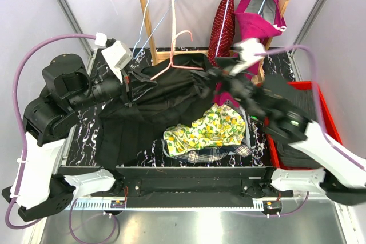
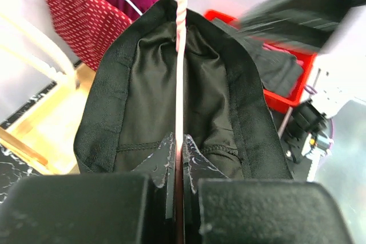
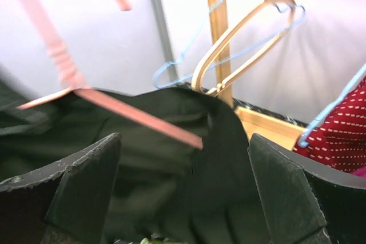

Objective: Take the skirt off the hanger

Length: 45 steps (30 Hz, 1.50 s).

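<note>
Clamping the pink hanger (image 2: 180,84), the left gripper (image 2: 178,187) has its jaws fully closed on the thin wire, which runs straight out from between the two pads in the left wrist view. The black skirt (image 1: 154,101) hangs from this hanger: its waistband wraps around the wire on both sides, and the rest of the fabric spreads down across the marbled table (image 1: 86,124). The lower edge of the skirt lies just beside a yellow lemon-print garment (image 1: 211,130) near the front of the table.

The right gripper (image 3: 184,141) stands with its jaws wide apart and holds nothing. In the right wrist view, one arm of the hanger ends in the space between the two fingers, with the skirt fabric behind it. Contact between these fingers and the fabric cannot be determined. In the top view the right gripper is motion-blurred at the right end of the skirt.

A wooden rack (image 1: 146,15) stands at the far edge of the table.
</note>
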Available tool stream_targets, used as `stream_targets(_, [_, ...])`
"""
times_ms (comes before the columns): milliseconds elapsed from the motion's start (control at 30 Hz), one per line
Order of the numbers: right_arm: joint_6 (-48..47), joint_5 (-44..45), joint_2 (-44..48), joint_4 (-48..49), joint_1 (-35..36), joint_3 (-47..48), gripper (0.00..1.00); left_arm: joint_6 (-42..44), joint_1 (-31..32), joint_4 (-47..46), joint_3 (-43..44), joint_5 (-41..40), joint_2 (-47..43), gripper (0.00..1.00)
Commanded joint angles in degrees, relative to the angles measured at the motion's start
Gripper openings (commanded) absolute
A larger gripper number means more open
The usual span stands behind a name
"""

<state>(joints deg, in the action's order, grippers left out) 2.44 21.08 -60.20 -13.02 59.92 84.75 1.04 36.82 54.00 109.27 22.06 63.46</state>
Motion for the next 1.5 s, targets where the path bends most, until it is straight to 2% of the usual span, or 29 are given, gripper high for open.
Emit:
stream_targets(0, [-2.2, 7.5, -6.8, 4.1, 0.4, 3.7, 1.00, 1.5, 0.2, -3.2, -0.1, 4.0, -2.5, 0.02])
stream_targets(167, [-4.2, 9.3, -8.4, 4.4, 0.3, 3.4, 1.00, 2.3, 0.2, -1.5, -0.2, 4.2, -3.2, 0.01])
stream_targets(333, [-3.6, 8.5, -4.7, 5.7, -0.1, -1.3, 1.00, 3.1, 0.2, -1.1, -1.0, 3.8, -4.1, 0.01])
stream_targets(433, [-3.0, 8.4, -2.0, 5.8, -0.1, -3.6, 0.95, 3.7, 0.2, -0.8, -1.6, 2.6, -4.6, 0.01])
stream_targets(733, [-0.2, 9.8, 3.4, 3.3, -0.1, -9.0, 0.66, 4.0, 0.2, -0.8, -0.8, 1.8, -4.4, 0.01])
stream_targets(867, [-0.2, 10.2, 3.4, 3.3, 0.0, -9.3, 0.43, 3.9, 0.2, -0.8, -0.1, 1.6, -4.0, 0.01])
stream_targets(900, [-0.2, 10.3, 3.4, 3.3, -0.1, -9.4, 0.33, 4.0, 0.2, -0.8, 0.1, 1.4, -4.1, 0.01])
stream_targets(1000, [0.0, 10.8, 3.3, 3.2, -0.1, -9.8, 0.26, 4.2, 0.2, -0.7, 0.5, 0.8, -4.1, 0.01])
stream_targets(1167, [0.1, 10.8, 2.5, 2.8, -0.1, -9.3, 0.01, 4.1, 0.2, -1.1, 1.0, 0.8, -4.0, 0.02])
stream_targets(1300, [-1.9, 6.5, -1.6, 3.2, -0.2, -2.8, 0.00, 4.0, 0.2, -1.2, 0.9, 1.6, -3.4, 0.02])
stream_targets(1367, [-2.2, 4.2, -5.8, 2.3, -0.2, 4.6, 0.00, 3.8, 0.2, -1.4, 0.5, 2.2, -3.0, 0.02])
stream_targets(1467, [-0.4, -4.0, -12.7, -1.3, -0.2, 15.9, 0.00, 3.3, 0.2, -2.5, -0.8, 3.0, -1.9, 0.02])
